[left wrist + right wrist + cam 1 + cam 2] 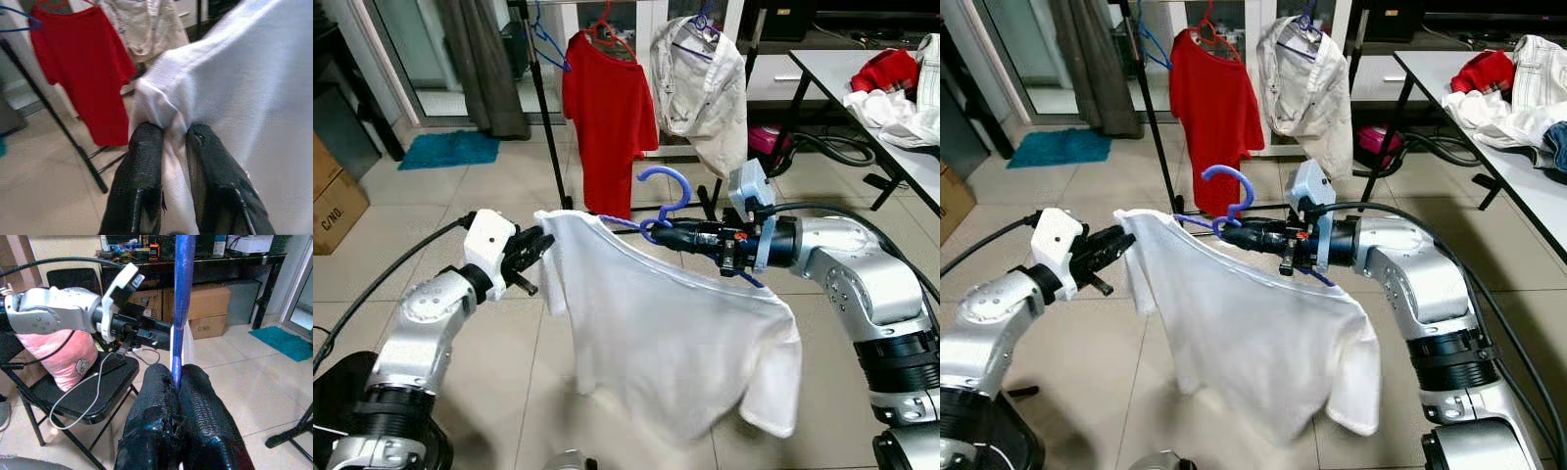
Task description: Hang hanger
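Note:
A white T-shirt [666, 343] hangs on a blue plastic hanger [664, 201] held in mid-air in front of me. My right gripper [658, 235] is shut on the hanger just below its hook; in the right wrist view the blue hanger [182, 293] rises from between the black fingers [161, 396]. My left gripper [540, 245] is shut on the shirt's left shoulder, and the left wrist view shows white shirt cloth [168, 110] bunched between its fingers [142, 166]. Beyond stands a black clothes rack [546, 108].
On the rack hang a red T-shirt [607, 117], a cream jacket [705, 88] and an empty blue hanger [548, 44]. A table [862, 108] with heaped clothes [891, 83] is at the right. A teal mat [450, 149] and cardboard boxes [333, 201] are at the left.

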